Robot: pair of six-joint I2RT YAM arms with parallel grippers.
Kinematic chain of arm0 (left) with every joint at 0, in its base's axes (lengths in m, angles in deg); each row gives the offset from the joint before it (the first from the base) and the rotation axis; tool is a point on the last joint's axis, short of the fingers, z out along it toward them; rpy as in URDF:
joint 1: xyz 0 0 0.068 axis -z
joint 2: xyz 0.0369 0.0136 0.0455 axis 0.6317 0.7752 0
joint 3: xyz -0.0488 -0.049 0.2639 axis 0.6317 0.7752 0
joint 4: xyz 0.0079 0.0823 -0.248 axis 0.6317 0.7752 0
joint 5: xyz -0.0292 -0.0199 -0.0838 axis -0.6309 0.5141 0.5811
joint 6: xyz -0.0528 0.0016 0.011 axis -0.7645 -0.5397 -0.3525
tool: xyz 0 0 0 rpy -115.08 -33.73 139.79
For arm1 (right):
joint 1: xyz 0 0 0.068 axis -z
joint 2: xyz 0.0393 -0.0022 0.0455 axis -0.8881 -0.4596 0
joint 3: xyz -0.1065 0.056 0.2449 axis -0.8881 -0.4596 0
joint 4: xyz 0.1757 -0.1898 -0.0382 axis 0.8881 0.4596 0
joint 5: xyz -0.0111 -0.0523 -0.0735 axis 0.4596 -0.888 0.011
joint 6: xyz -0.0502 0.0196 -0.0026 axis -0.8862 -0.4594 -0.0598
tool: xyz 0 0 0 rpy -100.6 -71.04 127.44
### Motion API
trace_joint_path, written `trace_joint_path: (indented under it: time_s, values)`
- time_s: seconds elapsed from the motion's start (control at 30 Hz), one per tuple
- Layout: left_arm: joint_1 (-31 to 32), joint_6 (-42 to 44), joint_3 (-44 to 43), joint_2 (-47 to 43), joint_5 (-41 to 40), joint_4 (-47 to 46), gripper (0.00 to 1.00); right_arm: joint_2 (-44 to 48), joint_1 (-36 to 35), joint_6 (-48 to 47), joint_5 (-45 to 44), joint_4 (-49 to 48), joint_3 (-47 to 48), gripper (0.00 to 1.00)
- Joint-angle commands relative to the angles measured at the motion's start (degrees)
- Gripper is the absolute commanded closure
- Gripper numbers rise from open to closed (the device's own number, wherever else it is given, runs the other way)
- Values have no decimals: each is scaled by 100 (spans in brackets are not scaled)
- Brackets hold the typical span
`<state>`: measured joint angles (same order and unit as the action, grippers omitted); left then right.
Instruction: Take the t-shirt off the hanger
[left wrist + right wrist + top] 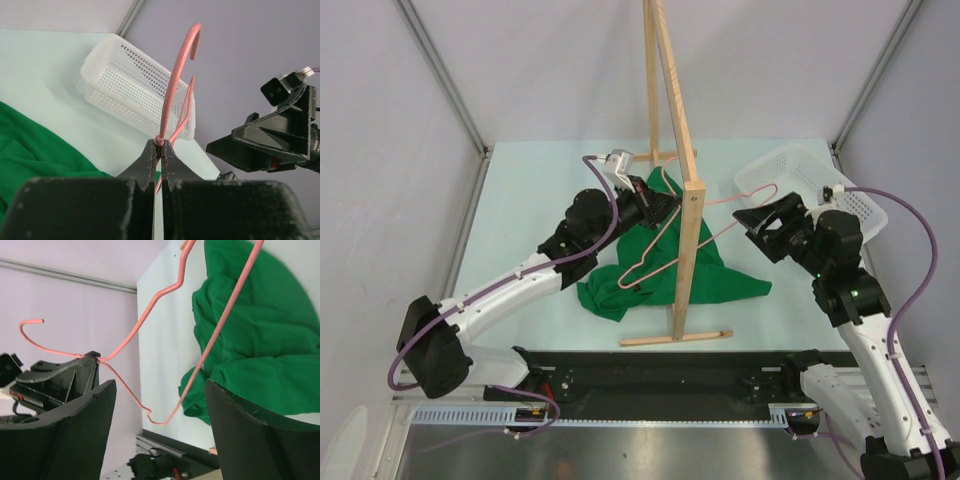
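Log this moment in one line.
left tool: shut on hanger neck | right tool: open | t-shirt: heaped on table, apparently off hanger

Bright green t-shirt [720, 280]: matt, creased cloth. Thin pink wire hanger [172, 90]: smooth, slightly glossy coating. White perforated basket [135, 85]: plastic. Tall light rack frame [684, 260]: bare wood.

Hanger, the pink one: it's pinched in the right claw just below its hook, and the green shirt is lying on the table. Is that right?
No, the left claw pinches the hanger just below its hook; the left wrist view shows it. The shirt does lie on the table.
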<state>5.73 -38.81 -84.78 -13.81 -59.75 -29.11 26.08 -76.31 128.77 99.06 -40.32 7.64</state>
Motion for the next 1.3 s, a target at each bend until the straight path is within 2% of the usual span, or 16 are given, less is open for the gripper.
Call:
trace_joint_path:
  time_s: [0.0,0.1,0.33,0.4,0.53,0.63,0.73,0.8,0.87,0.93,1.0,1.03,1.1,1.13,1.2,1.27]
  values:
    - [124,351,123,-113,-344,-417,100,-205,-345,727,-27,-977,-109,25]
    - [185,368,246,-139,-370,-522,100,-346,-749,824,-666,-1039,-92,27]
    - [343,403,510,-262,-432,-742,100,-803,-1216,1272,-1441,-1426,-232,31]
    - [387,403,572,-289,-432,-795,100,-960,-1226,1474,-1547,-1557,-267,36]
    - [431,403,668,-412,-423,-874,100,-1224,-1261,1703,-1574,-1733,-276,39]
    - [466,412,704,-465,-370,-848,100,-1348,-1305,1887,-1609,-1927,-329,46]
    - [537,412,791,-535,-361,-839,100,-1348,-1340,2063,-1688,-2041,-407,68]
    - [537,395,818,-561,-352,-752,100,-1313,-1357,2177,-1706,-2120,-487,79]
    - [537,351,836,-605,-309,-629,100,-1226,-1357,2344,-1732,-2225,-644,98]
    - [537,386,809,-693,-160,-409,98,-1147,-1349,2459,-1724,-2401,-768,100]
    - [528,438,783,-850,-72,-93,85,-1076,-1270,2617,-1628,-2437,-891,100]
    - [493,430,757,-938,-115,65,69,-1076,-1217,2670,-1549,-2541,-926,100]
    - [406,325,835,-1114,-2,286,54,-1041,-1086,2810,-1329,-2595,-997,100]
    - [240,272,983,-1333,208,304,40,-1041,-1050,2837,-1302,-2595,-997,100]
    - [46,115,1072,-1518,394,566,18,-1058,-910,2881,-1056,-2780,-979,100]
    - [-236,52,1213,-1739,797,882,17,-1076,-830,2942,-864,-2858,-979,100]
